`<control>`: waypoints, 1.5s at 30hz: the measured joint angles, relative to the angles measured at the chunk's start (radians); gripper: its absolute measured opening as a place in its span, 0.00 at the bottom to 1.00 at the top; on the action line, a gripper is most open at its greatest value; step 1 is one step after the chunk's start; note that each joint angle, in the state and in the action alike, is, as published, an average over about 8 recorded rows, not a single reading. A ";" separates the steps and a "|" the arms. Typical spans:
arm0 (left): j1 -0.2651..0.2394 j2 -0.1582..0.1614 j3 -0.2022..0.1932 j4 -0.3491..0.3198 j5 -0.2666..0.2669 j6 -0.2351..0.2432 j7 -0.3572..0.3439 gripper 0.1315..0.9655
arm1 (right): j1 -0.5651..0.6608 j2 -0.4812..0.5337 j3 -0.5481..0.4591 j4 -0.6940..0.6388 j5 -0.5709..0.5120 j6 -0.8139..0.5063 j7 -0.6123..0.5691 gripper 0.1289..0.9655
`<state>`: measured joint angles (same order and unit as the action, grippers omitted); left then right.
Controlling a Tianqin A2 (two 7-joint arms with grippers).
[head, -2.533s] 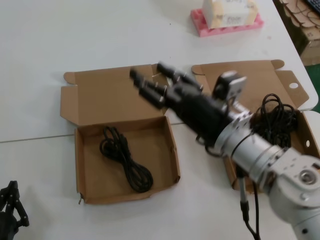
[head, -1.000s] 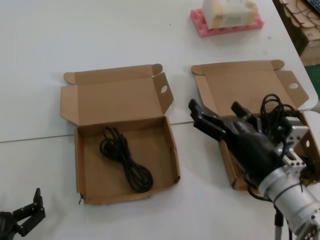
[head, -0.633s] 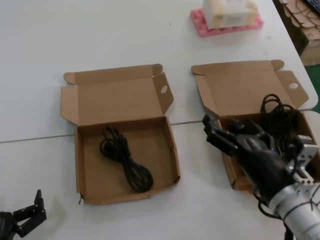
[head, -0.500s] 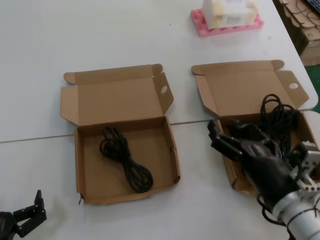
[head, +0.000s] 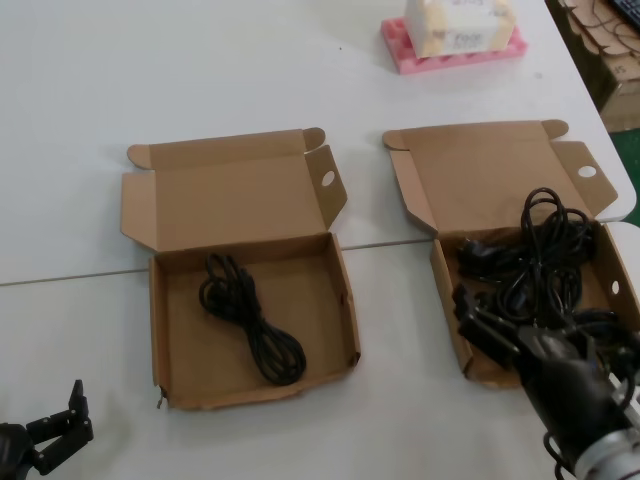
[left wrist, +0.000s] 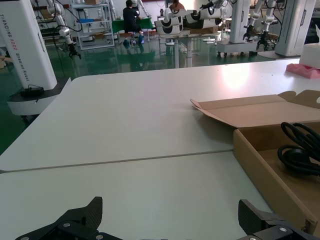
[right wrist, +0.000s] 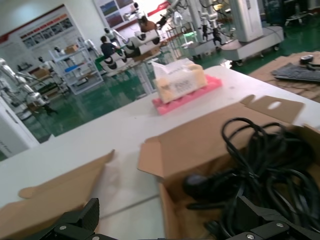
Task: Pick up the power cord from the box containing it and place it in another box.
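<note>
Power cord in left box; cable mass in right box.

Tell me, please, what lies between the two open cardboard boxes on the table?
Nothing: in the head view only a bare strip of white table separates the box holding the single power cord from the box with the big cable mass.

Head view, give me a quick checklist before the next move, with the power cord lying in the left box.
1. Power cord fully inside the wavy-fronted box: ok.
2. Right gripper open, over the near end of the straight-fronted box: ok.
3. Right gripper free of the cable mass: cannot tell, they overlap.
4. Left gripper open, parked near-left, away from both boxes: ok.
</note>
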<state>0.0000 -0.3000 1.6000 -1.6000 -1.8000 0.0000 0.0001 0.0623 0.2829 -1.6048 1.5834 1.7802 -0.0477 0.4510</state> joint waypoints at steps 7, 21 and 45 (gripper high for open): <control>0.000 0.000 0.000 0.000 0.000 0.000 0.000 1.00 | -0.038 0.011 0.003 0.010 0.012 0.029 0.000 1.00; 0.000 0.000 0.000 0.000 0.000 0.000 0.000 1.00 | -0.042 0.012 0.003 0.011 0.013 0.032 0.000 1.00; 0.000 0.000 0.000 0.000 0.000 0.000 0.000 1.00 | -0.042 0.012 0.003 0.011 0.013 0.032 0.000 1.00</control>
<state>0.0000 -0.3000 1.6000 -1.6000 -1.8000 0.0000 0.0000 0.0204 0.2944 -1.6016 1.5946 1.7935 -0.0156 0.4510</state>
